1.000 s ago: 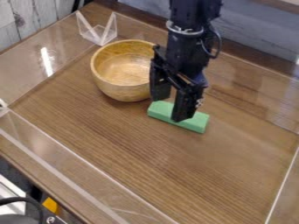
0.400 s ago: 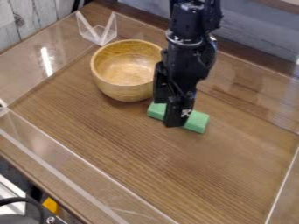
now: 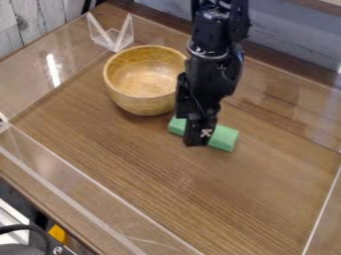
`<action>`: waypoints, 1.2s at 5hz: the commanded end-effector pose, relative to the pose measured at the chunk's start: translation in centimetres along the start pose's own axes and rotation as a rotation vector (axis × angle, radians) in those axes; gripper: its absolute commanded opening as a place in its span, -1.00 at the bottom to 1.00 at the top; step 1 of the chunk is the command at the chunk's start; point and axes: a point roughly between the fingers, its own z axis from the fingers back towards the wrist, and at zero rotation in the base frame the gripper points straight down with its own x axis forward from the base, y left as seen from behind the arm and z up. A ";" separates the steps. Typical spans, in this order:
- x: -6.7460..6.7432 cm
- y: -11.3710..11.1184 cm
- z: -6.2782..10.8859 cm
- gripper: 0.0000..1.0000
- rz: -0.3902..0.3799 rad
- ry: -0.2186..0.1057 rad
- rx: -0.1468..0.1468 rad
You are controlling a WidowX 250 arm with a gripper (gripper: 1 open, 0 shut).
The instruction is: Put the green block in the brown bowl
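One green block (image 3: 224,139) flat on the table (image 3: 160,179), just beside the brown bowl (image 3: 142,103), to its lower right in the camera view, and partly hidden by the claw (image 3: 197,134). Claw spread wide, fingers over the block's middle, with no sign of a grip. Hard to tell whether touching or just above.

Likely light and stiff, to judge by the plain matte look; probably not very slippery, and hardly fragile. Best to take hold across the narrow width, near the middle of the length, for an even balance. Too near an end, likely to tip or swivel. Low and flat, so reach well down along the long sides before closing, without pressing hard into the table.

Still to do: close, lift clear of the thick bowl rim, carry over the hollow and let go low, to avoid a bounce or a catch on the edge.
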 end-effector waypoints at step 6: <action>0.4 1.4 -1.3 -1.00 -0.111 -0.028 0.107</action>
